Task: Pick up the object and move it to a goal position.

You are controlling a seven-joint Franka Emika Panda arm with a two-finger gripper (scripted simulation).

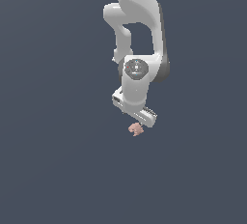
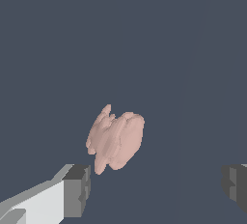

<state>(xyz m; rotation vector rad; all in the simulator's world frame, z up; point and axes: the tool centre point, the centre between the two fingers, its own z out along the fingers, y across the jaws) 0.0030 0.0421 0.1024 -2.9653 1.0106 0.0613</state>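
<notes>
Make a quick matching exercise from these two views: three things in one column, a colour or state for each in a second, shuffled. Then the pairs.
Column 1:
1. object
2. gripper
3. arm

Column 2:
A. white, reaching down from the top of the exterior view
B. pinkish-tan and lumpy
C. open, fingers wide apart, holding nothing

Pairs: 1-B, 2-C, 3-A

In the wrist view the object sits nearer one dark fingertip, with no visible contact.

The white arm (image 1: pixel 137 35) reaches down from the top of the exterior view. Its gripper (image 2: pixel 157 184) points down. The jaws are wide apart and hold nothing.
</notes>
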